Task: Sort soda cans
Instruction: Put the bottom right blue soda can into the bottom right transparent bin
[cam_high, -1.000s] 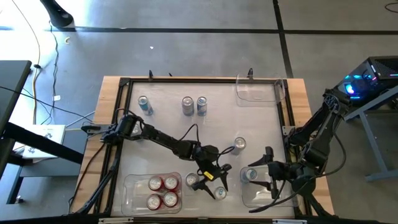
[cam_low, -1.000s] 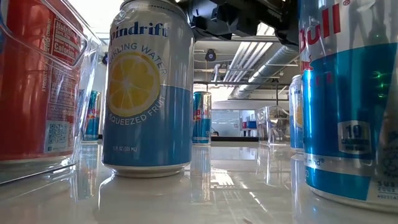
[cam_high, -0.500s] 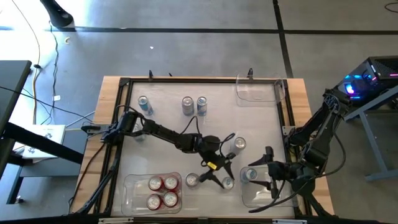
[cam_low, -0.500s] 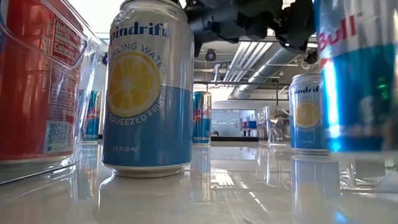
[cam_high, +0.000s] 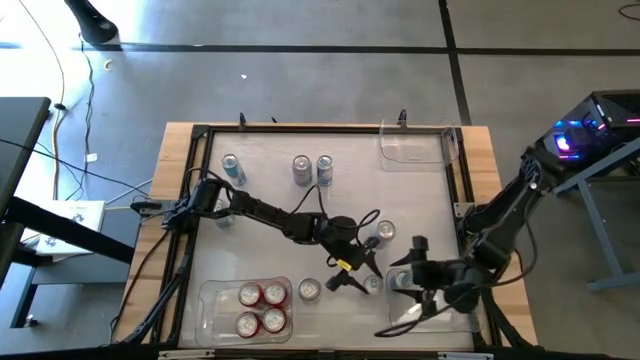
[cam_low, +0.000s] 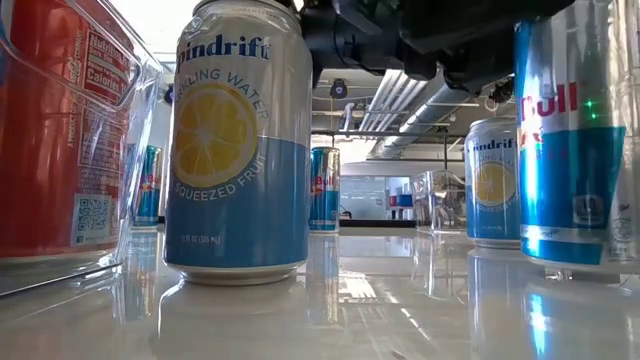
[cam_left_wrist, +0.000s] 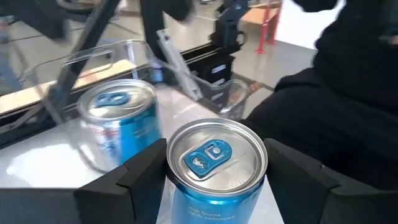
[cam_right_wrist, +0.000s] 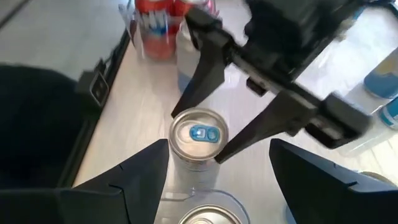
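My left gripper (cam_high: 362, 280) reaches across the table's middle and is shut on a blue soda can (cam_left_wrist: 214, 158) with a silver top, just left of a clear bin (cam_high: 440, 318) at the near right. That bin holds another blue can (cam_left_wrist: 118, 118). My right gripper (cam_high: 408, 295) hangs open over this bin, close beside the held can (cam_right_wrist: 196, 138). A silver-and-blue can (cam_low: 238, 150) stands on its base near the front. Several red cans (cam_high: 262, 308) stand in a clear bin at the near left. My left gripper pinches the blue can's upper wall (cam_left_wrist: 177, 193), just under the rim, between its two fingers (cam_left_wrist: 134, 186), one on each opposite side. The fingers come nearly level, slanting slightly down, from the table's left. The can stays upright, its base (cam_low: 570, 258) low over the table; whether it touches the table, I cannot tell.
Another silver-and-blue can (cam_high: 385, 232) stands just beyond the left gripper. Three cans (cam_high: 302, 168) stand in a row toward the far edge. A clear bin (cam_high: 415, 145) sits at the far right corner. A black frame (cam_high: 190, 220) edges the table.
My left gripper has swung toward the table's right edge and a little away from the near edge, taking the blue can with it up to the near right bin; the can has stayed upright. My right gripper has shifted slightly toward the table's left and turned.
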